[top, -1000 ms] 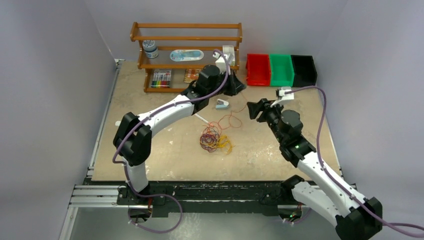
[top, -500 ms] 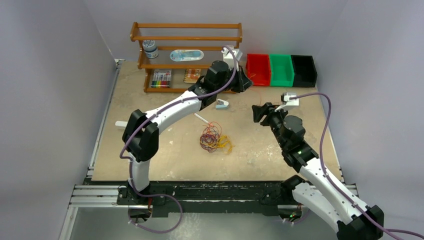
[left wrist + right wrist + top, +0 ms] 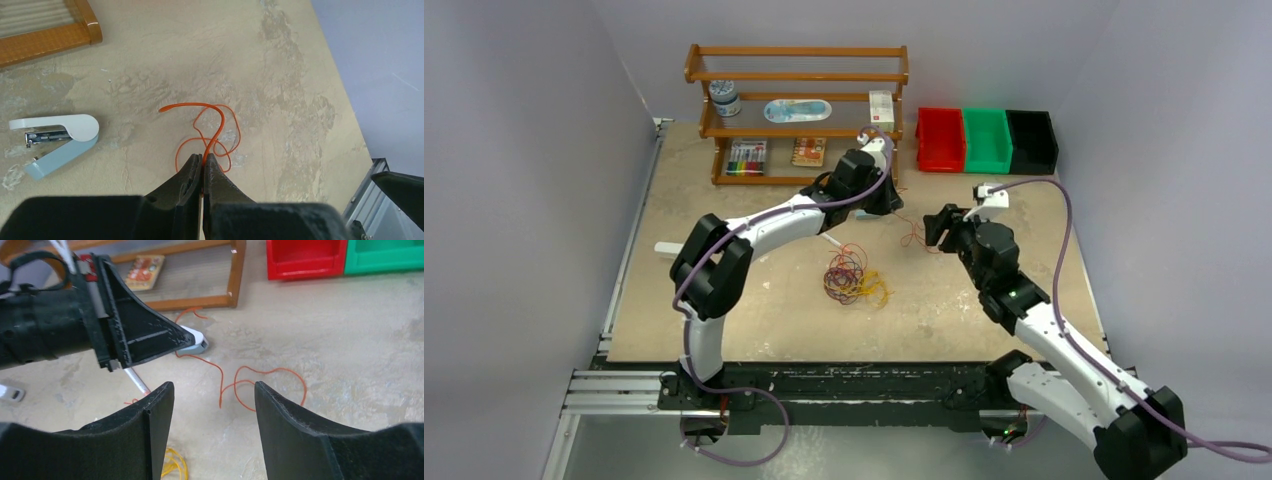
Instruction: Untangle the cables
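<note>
Cables (image 3: 852, 278) lie bunched mid-table in orange, yellow and dark loops, with one orange strand (image 3: 192, 104) apart from the bunch. The left wrist view shows the left gripper (image 3: 202, 159) pressed together on that strand, near a stapler (image 3: 60, 134). The right wrist view shows the right gripper (image 3: 214, 390) spread wide, with the strand's loose curls on the table between its fingers. Print on the shelf's booklet (image 3: 145, 271) is too blurred to read.
</note>
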`<state>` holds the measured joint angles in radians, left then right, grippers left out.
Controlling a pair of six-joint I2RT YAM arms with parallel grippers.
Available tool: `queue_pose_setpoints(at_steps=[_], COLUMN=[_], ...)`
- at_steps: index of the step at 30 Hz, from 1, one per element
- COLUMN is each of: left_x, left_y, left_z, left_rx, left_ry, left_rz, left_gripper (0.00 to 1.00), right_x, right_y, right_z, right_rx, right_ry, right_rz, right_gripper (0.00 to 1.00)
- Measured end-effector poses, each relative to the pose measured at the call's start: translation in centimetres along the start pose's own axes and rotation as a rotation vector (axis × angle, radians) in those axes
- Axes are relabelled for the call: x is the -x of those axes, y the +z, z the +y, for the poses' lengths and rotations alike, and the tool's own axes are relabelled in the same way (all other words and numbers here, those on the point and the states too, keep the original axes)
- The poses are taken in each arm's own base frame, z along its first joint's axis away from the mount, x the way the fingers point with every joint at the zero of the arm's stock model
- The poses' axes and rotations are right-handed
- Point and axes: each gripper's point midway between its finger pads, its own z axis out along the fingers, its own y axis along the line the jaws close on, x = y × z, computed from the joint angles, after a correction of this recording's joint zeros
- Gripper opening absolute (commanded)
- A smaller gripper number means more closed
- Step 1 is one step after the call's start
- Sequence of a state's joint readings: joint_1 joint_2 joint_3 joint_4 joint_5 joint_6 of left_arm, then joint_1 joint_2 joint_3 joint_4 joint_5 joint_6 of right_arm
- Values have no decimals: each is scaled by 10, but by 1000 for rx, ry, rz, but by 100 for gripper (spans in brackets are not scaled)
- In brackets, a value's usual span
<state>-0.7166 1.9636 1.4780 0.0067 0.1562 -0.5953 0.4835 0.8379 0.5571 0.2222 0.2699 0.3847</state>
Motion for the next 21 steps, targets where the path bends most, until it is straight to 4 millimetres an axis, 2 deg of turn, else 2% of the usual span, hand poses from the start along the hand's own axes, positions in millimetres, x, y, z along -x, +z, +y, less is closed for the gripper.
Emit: queue_pose_setpoints(at_steps=[3,6,13,17,21], left_x=[-1,-8,-56,-69,-68], left_y=[3,15,48,59,63], left_z=[3,9,36,38,33], left_rx=[5,8,43,39,27], left_ry=[4,-4,-59,-70,-76], left_rz=[-5,-1,88,114,113], left_gripper=[0,0,0,0,0], right_x=[-12,-22,-45,-61,-85], right_y=[8,16,29,39,48], right_z=[-5,-13,-32,-31,-26], right_rx=[-31,-62,-47,9,60], right_ry=[-1,6,46,67,80], right_rz=[51,98,209,272,347], right_gripper=[63,65,68,69,69])
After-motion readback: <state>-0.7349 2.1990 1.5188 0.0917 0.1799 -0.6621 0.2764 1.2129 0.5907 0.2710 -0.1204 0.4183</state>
